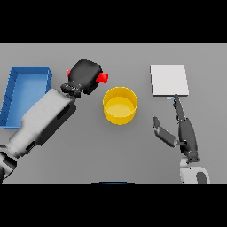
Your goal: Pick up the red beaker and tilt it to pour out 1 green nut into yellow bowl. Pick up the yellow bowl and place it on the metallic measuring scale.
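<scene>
- A grey bench (88,164) fills the view.
- A blue tray (13,95) lies at nine o'clock, well apart from the work.
- The metallic measuring scale (168,80), a pale square plate, sits at two o'clock with nothing on it.
- The yellow bowl (119,105) stands at centre; no nut can be made out inside.
- The left hand (85,76), at eleven o'clock, has its fingers clamped on the red beaker (103,78), just beside the bowl's rim.
- The right hand (184,133), at four o'clock, rests with fingers apart, one fingertip touching the scale's near edge.
- Judged step: pouring. Next calls for tipping the beaker gently over the bowl.
</scene>
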Controlling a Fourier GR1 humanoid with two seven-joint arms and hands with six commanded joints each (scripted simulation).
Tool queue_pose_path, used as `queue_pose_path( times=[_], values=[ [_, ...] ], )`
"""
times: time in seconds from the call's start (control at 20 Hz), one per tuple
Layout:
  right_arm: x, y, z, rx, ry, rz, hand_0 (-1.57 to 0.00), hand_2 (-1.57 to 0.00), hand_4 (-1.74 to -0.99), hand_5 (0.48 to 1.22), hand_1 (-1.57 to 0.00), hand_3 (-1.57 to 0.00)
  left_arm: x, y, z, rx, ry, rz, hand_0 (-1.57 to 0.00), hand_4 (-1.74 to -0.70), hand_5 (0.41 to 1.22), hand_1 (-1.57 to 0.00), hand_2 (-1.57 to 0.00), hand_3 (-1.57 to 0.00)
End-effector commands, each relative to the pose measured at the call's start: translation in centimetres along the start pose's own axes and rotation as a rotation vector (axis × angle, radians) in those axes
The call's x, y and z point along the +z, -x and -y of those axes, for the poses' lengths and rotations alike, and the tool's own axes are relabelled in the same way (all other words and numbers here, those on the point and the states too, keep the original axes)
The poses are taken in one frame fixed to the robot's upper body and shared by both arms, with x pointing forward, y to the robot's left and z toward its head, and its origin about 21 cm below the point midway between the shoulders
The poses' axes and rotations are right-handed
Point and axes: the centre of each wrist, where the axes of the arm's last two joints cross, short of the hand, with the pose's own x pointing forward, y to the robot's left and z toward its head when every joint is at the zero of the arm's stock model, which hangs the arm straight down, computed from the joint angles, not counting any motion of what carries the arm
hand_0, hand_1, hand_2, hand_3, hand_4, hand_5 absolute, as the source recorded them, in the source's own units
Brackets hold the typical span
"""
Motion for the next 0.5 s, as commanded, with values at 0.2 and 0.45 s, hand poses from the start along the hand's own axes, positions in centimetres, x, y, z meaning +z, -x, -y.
queue_pose_path(
  times=[0.2,0.45],
  values=[
    [0.4,0.5,-0.1,-0.037,0.013,-0.009,0.0,0.0,-1.292,0.678,0.0,0.0,-1.3,-2.0,-1.0,-0.265,0.104,0.094,-1.57,-1.7,1.215,-1.57,-1.57,-1.28],
    [0.0,0.8,-0.4,-0.081,0.019,-0.01,0.0,0.0,-1.291,0.648,0.0,0.0,-2.3,-3.7,-1.2,-0.504,0.17,0.195,-1.57,-1.73,1.219,-1.57,-1.57,-1.47]
  ],
)
